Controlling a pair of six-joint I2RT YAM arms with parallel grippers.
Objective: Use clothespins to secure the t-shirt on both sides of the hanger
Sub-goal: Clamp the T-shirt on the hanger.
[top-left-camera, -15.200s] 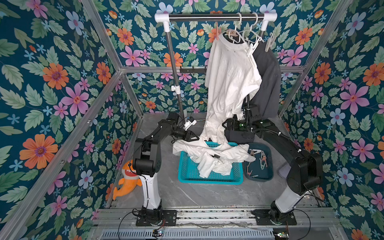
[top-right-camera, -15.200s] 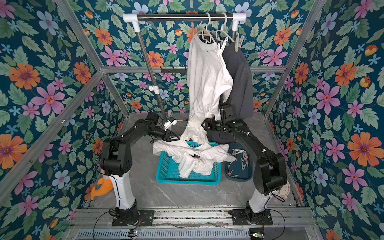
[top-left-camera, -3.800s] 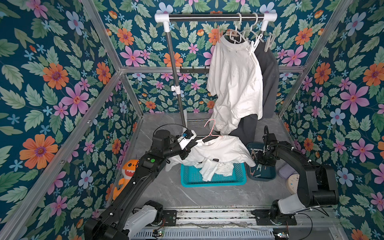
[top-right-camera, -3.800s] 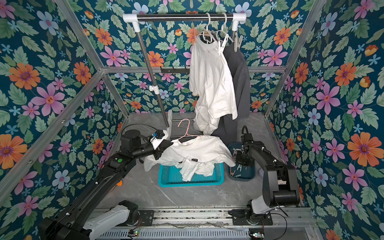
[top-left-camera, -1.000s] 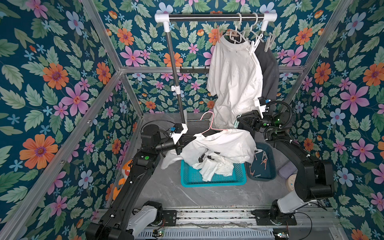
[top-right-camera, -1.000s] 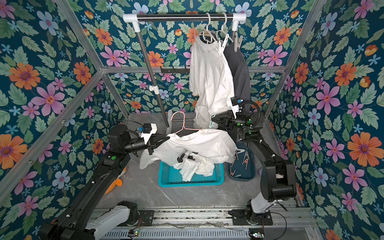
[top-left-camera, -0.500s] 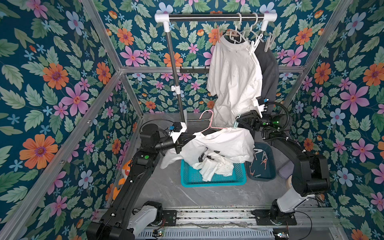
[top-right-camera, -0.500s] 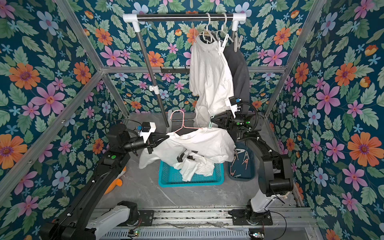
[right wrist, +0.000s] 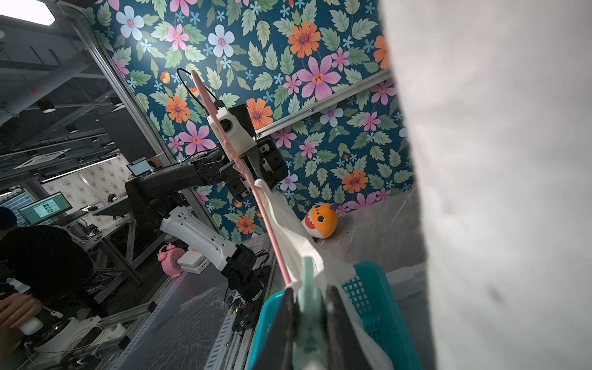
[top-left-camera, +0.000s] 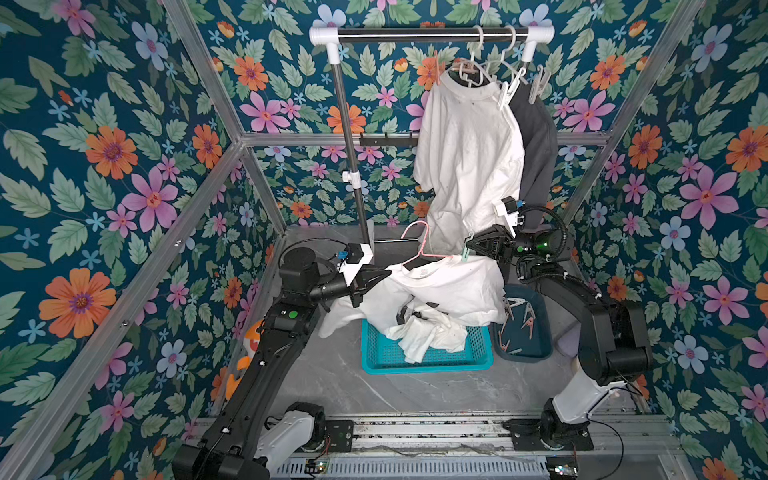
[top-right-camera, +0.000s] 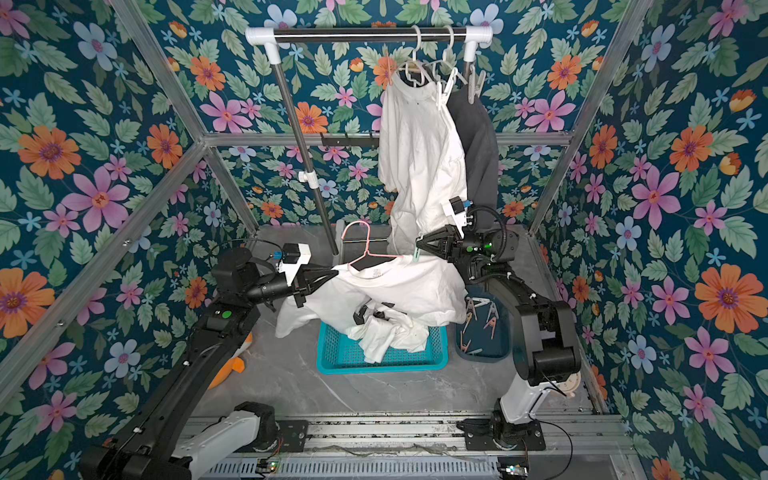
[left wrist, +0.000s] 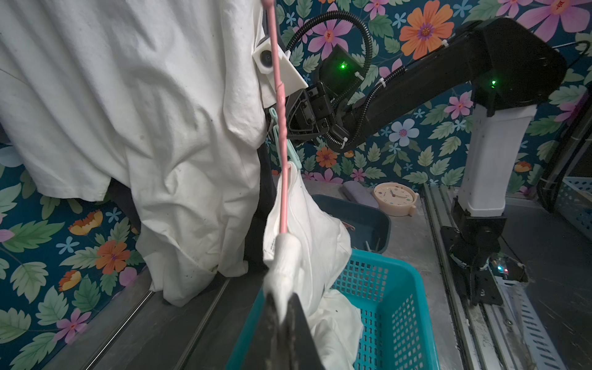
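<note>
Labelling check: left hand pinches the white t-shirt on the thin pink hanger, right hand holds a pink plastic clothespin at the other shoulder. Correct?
No: the plastic clothespin in the right hand is mint green, not pink; the right wrist view shows it. Rest holds.

Both top views: bright, even, diffuse light from above, no hard glare. Soft, faint shadow lies under the teal perforated plastic basket on the grey marbled floor. Focus is sharp throughout. Wide-angle distortion: the straight silver aluminium frame bars splay outward toward the edges.

Left wrist view: dimmer, floor in shadow. The bunch of white cotton t-shirt nearest the lens is blurred; the background is crisp. The green indicator lights bloom slightly.

Right wrist view: the white ceiling light panel is blown out, and the room behind is dark. The mint green plastic clothespin and the hanging white cloth are close to the lens, soft and greyed.
</note>
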